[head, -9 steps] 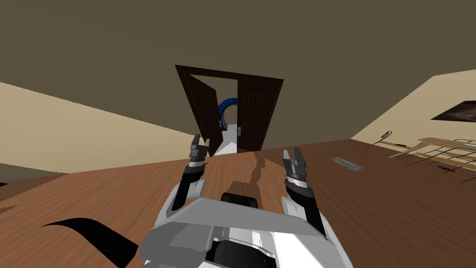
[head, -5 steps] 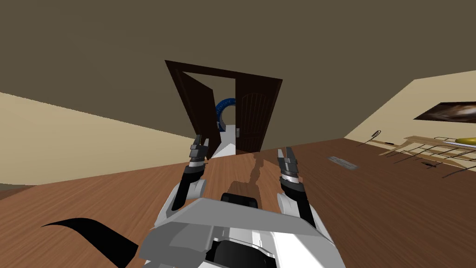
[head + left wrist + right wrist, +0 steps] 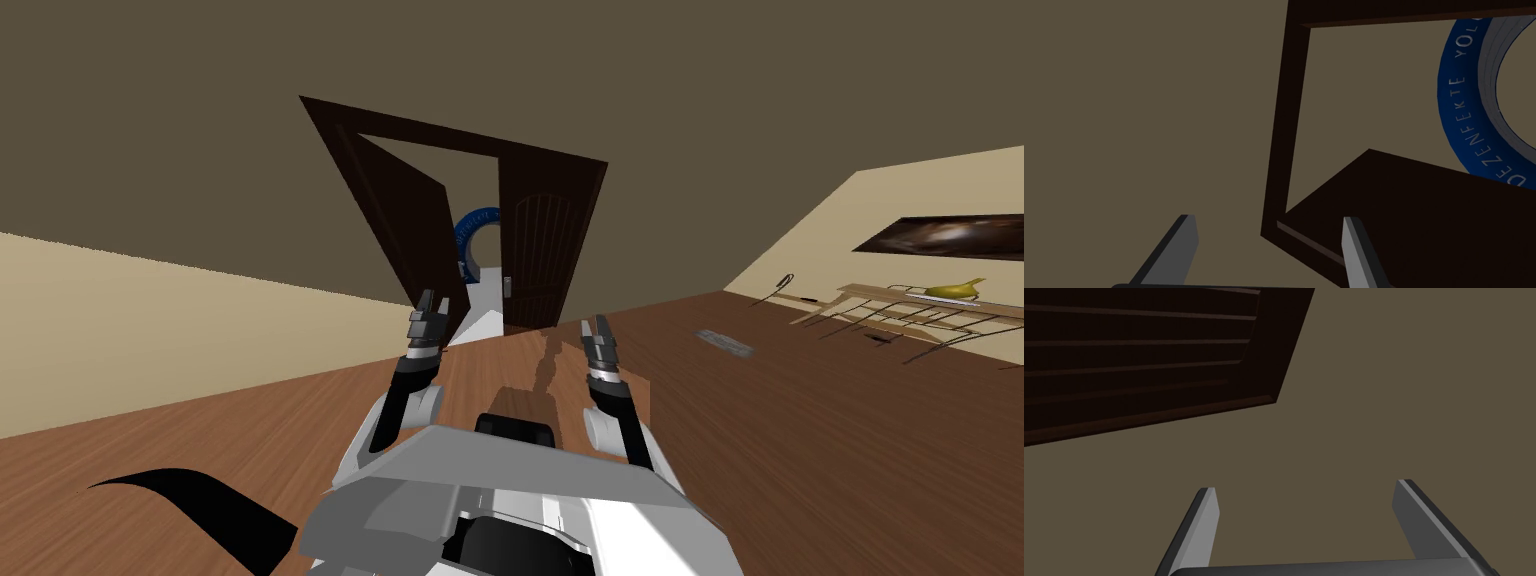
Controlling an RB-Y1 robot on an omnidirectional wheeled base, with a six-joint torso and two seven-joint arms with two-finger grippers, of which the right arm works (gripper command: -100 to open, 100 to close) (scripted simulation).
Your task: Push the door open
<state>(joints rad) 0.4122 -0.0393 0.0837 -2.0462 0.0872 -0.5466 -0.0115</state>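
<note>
- Left gripper [image 3: 433, 299]: raised ahead of me, fingers wide apart, nothing held. It is well short of the door and aimed at the frame's [image 3: 1284, 125] left side.
- Right gripper [image 3: 594, 323]: raised likewise, fingers wide apart, empty. It points at the olive wall [image 3: 1374, 413] just beside the right leaf [image 3: 1139, 363].
- Door [image 3: 545, 215]: dark brown, two leaves, set in that wall straight ahead across a stretch of wood floor [image 3: 800, 450].
- Left leaf [image 3: 410, 225]: stands ajar, leaving a gap in the middle.
- Right leaf: lies flat in the frame, with ribbed panels. A small grey handle [image 3: 507, 287] sits at its inner edge.
- Through the gap: a blue ring [image 3: 1464, 100] with white letters, and white ground below it.
- Far right: a cream wall with a dark picture [image 3: 940, 233]. Under it is a pale table [image 3: 900, 305] bearing a yellow thing [image 3: 955, 289].
- Grey plate [image 3: 725, 343]: flat on the floor between door and table.
- Black area [image 3: 200, 500]: low at my left.
</note>
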